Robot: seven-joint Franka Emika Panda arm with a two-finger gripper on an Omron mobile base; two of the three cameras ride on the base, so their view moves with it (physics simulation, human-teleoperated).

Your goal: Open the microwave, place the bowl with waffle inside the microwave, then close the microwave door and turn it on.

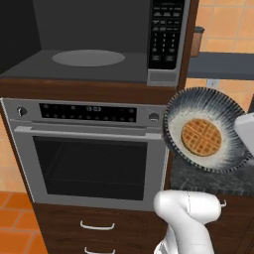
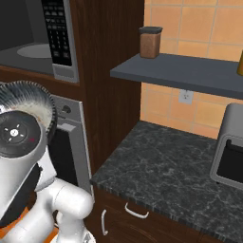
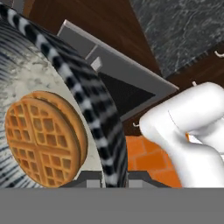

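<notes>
My arm holds the small round bowl with dark-and-white ribbed stripes (image 1: 207,130) tipped on edge in the air, beside the top right corner of the large silver oven (image 1: 89,149) and below the open silver-framed microwave (image 1: 99,42). The left base view shows the round orange-brown waffle (image 1: 201,137) against the bowl's floor; the right base view shows only part of the bowl's ribbed inside behind my wrist. My claw's fingertips are closed on the rim. The oven display shows a time.
</notes>
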